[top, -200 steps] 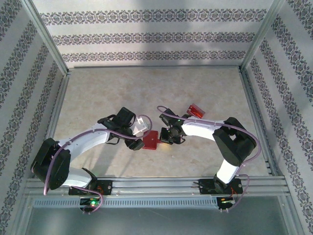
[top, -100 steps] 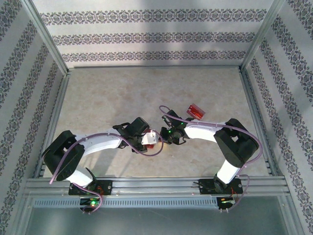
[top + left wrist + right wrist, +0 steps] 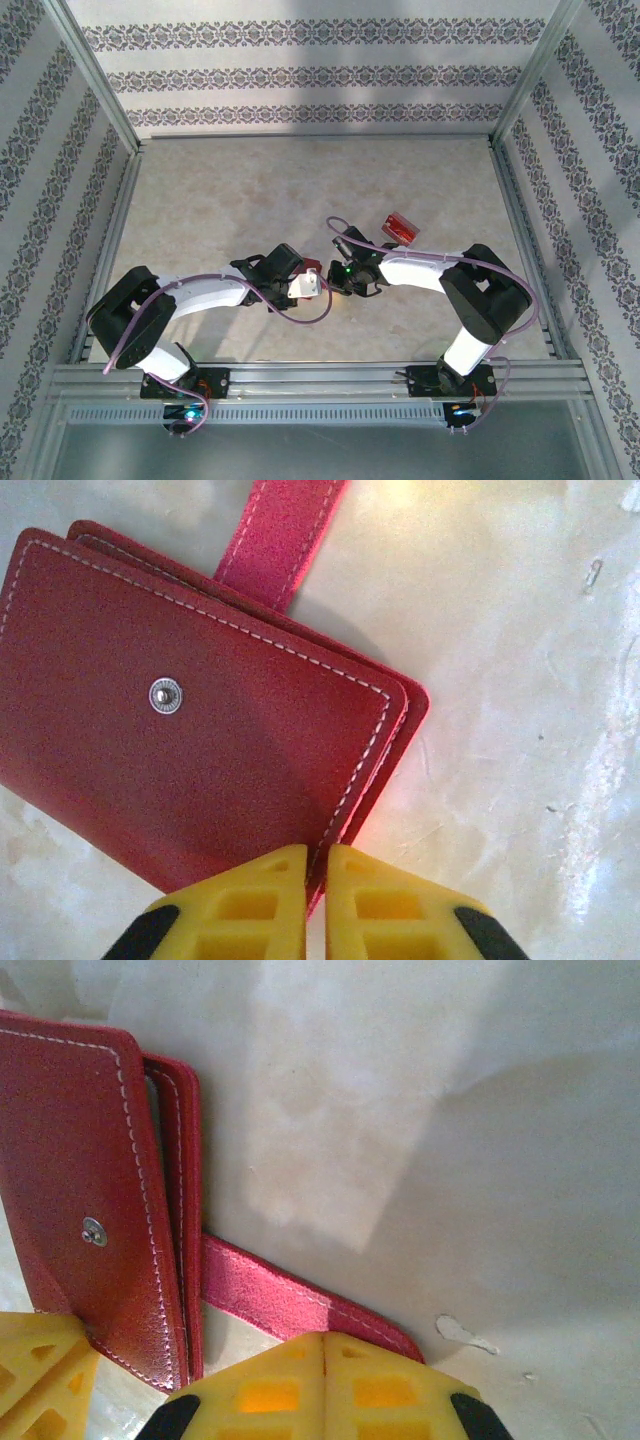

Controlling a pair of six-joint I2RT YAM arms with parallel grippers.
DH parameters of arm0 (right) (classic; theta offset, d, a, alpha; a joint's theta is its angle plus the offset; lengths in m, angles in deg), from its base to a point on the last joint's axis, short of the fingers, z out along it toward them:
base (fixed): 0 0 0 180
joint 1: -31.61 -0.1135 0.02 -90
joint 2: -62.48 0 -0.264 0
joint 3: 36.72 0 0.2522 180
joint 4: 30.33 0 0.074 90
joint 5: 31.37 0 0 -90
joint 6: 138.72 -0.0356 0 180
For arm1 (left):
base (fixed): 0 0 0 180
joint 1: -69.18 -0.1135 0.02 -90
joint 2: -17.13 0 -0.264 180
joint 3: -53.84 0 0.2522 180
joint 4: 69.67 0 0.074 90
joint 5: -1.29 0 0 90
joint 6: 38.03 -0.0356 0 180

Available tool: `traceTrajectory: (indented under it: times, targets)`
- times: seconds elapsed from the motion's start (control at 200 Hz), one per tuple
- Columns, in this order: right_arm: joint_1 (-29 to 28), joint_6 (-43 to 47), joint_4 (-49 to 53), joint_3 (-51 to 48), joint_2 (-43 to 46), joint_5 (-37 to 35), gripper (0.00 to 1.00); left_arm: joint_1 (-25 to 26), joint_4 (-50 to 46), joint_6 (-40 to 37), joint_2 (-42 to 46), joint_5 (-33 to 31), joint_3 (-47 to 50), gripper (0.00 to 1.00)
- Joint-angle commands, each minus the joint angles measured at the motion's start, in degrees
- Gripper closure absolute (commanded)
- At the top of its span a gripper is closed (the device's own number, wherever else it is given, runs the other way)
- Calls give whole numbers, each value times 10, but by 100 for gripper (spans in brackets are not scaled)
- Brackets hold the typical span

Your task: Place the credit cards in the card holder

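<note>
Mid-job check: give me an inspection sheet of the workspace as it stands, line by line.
Surface: pale marbled tabletop, a few small scuffs.
Job's things: small red stitched leather folding wallet lies folded flat, its strap tab unfastened; small red plastic cards lie beyond the right arm, outside the wallet, count unclear.
Clutter: nothing seen.
Grippers: left gripper, jaws shut on the wallet's edge; right gripper, jaws shut at the strap tab's end, grip unclear.
Cables: purple cable along each arm, the left one looping loose beside the wallet.
Surroundings: patterned wall panels, aluminium frame rails.
</note>
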State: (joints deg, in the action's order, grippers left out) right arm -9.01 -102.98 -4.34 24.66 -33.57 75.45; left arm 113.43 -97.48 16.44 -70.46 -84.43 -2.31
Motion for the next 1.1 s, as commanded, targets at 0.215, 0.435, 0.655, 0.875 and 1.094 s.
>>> traceTrajectory:
  times: [0.215,0.435,0.655,0.875,1.094]
  targets:
    - [4,7,73,-1,16,-24,100,-5,-2,29,21,5,1,100]
    - [6,11,85,23,12,-20,100,-17,-16,34,34,28,-5,100]
    - [9,13,82,25,-7,-13,100,-17,-31,-98,53,26,-3,50]
    - [9,12,78,22,-12,-13,100,-17,-26,-225,17,51,-19,44]
    - [7,9,74,17,-10,-14,100,-17,-9,-255,-12,68,-32,45]
